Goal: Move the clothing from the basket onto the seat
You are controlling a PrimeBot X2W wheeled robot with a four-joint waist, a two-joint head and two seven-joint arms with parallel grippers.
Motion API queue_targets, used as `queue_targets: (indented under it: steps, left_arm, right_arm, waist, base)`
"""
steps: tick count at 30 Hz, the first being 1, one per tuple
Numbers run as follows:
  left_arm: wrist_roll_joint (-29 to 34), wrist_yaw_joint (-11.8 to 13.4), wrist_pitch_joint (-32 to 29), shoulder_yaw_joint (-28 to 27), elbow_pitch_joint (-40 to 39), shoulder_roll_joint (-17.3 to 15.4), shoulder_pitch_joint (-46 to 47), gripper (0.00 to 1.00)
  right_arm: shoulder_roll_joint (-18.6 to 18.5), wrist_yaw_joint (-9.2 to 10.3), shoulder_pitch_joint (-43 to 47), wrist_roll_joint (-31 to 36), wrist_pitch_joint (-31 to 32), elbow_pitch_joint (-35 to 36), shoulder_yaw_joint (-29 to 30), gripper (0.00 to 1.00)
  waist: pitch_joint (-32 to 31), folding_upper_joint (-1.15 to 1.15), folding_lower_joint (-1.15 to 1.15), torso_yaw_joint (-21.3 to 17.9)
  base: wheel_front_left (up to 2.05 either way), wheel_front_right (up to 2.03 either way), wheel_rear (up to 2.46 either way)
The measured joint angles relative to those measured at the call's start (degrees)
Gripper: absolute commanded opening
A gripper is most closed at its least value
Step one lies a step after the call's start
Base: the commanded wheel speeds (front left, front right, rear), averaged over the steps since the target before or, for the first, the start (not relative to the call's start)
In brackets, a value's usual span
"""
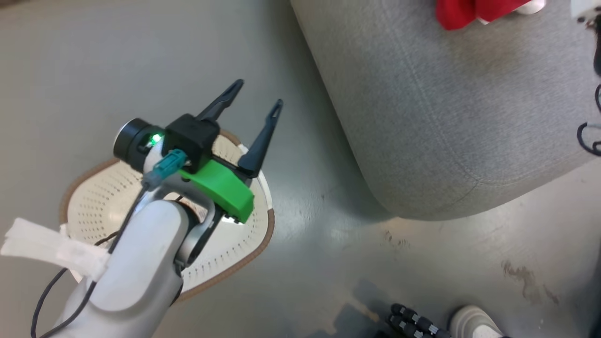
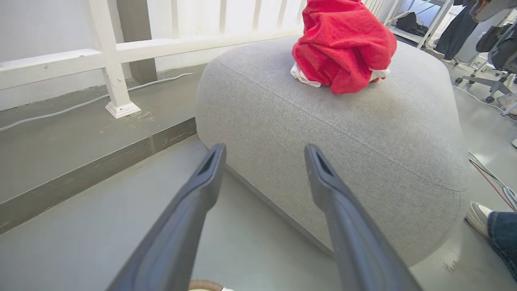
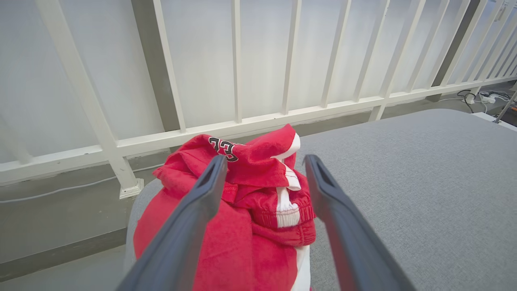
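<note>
Here the clothing (image 3: 258, 202) lies on the seat (image 3: 404, 182) just under the right gripper (image 3: 263, 161), fingers spread, empty.

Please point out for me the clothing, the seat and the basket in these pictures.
clothing (image 2: 343, 44): left wrist view, middle of the red heap.
seat (image 2: 404, 105): left wrist view, bare grey top.
basket (image 1: 94, 206): head view, perforated wall.

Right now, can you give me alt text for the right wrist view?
A crumpled heap of red clothing with white trim lies on the grey seat, seen between the open fingers of the right gripper. A white railing stands behind.
</note>
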State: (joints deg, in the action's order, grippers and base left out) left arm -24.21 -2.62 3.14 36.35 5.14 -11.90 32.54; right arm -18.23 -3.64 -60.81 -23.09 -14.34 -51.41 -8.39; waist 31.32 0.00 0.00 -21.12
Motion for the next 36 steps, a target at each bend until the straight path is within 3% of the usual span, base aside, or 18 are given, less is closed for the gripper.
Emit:
queue_targets:
  steps: [12,19,28,36]
  left_arm:
    - [-3.13,2.75,6.89,-5.09,5.32,1.03,-4.47,1.00]
    - [-4.67,4.36,9.06,-7.80,7.91,1.69,-9.15,1.00]
    - [-6.90,6.20,10.31,-10.93,9.24,1.78,-14.38,1.00]
    - [-7.38,7.45,11.01,-14.14,9.38,1.71,-21.30,1.00]
  right_arm:
    - [4.00,-1.60,8.72,1.47,-0.08,2.40,-2.18,1.00]
    - [6.48,-2.35,15.29,2.57,-0.08,6.19,-3.79,1.00]
    - [7.57,-2.30,23.77,2.65,-0.08,11.96,-2.36,1.00]
    - [10.94,-1.60,33.52,2.98,-0.08,16.30,-1.94,1.00]
  waist:
    - [-8.61,0.00,0.00,3.06]
    - [-13.41,0.00,0.00,7.18]
    - [-19.14,0.00,0.00,13.43]
    - [-24.12,0.00,0.00,18.50]
  base:
    - [0.00,0.00,0.00]
    - [0.00,0.00,0.00]
    - [0.00,0.00,0.00]
    - [0.00,0.00,0.00]
